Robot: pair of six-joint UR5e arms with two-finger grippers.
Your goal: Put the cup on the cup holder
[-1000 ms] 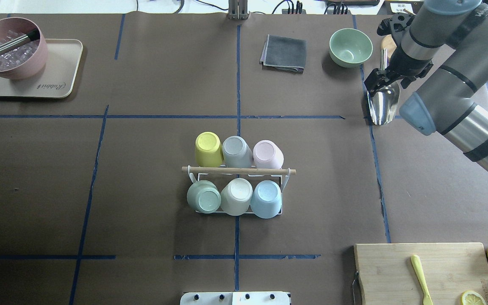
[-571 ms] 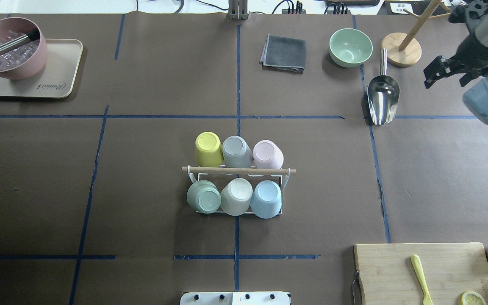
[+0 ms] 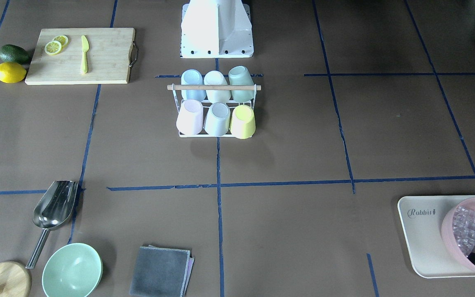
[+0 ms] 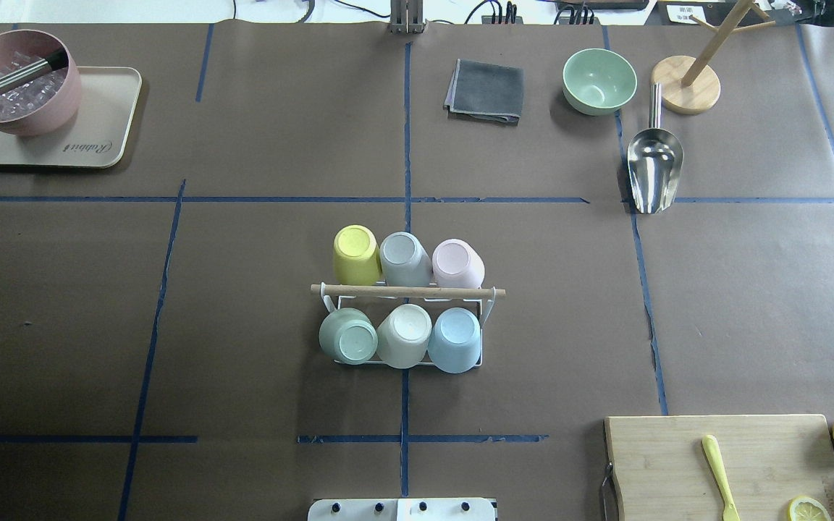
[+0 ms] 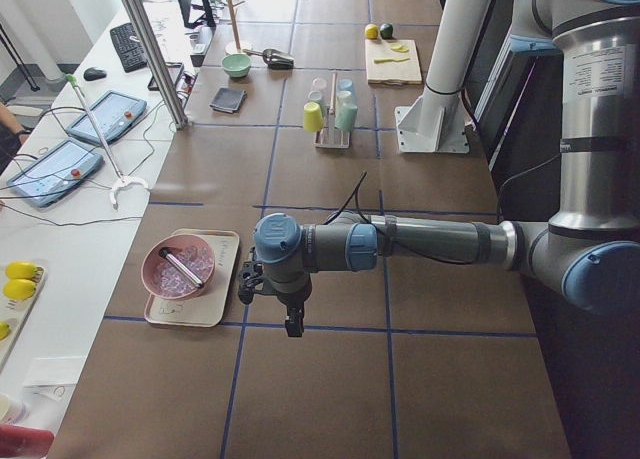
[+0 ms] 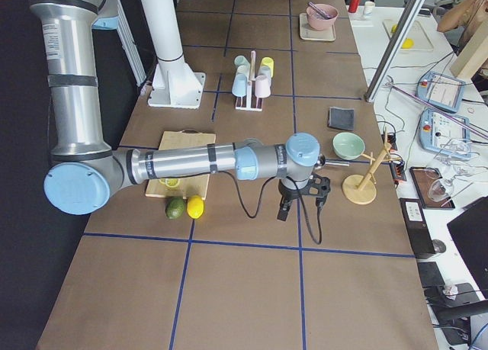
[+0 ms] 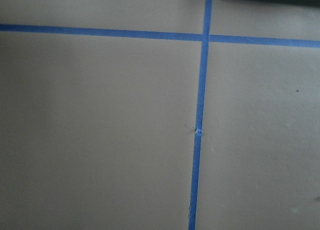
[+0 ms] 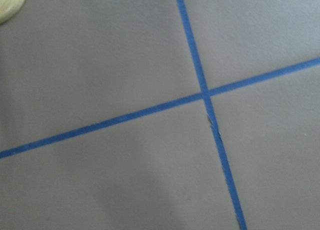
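Note:
The cup holder [image 4: 407, 291], a white wire rack with a wooden rod across the top, stands at the table's middle; it also shows in the front view [image 3: 214, 87]. Several pastel cups sit upside down on its prongs in two rows, among them a yellow cup [image 4: 356, 253], a pink cup [image 4: 457, 262] and a blue cup [image 4: 455, 339]. My left gripper [image 5: 291, 324] hangs over bare table near the pink ice bowl, seen only from the side; it is open and empty. My right gripper [image 6: 300, 207] hangs near the wooden stand, also seen only from the side.
A tray [image 4: 109, 119] with a pink ice bowl [image 4: 15, 79] is far left. A grey cloth [image 4: 486, 90], green bowl [image 4: 599, 79], metal scoop [image 4: 654, 166] and wooden stand [image 4: 686, 94] are far right. A cutting board [image 4: 677, 463] with knife and lemons is near right.
My right arm has swung off to the right and left the overhead view, uncovering the scoop and wooden stand. The cups and holder have not moved.

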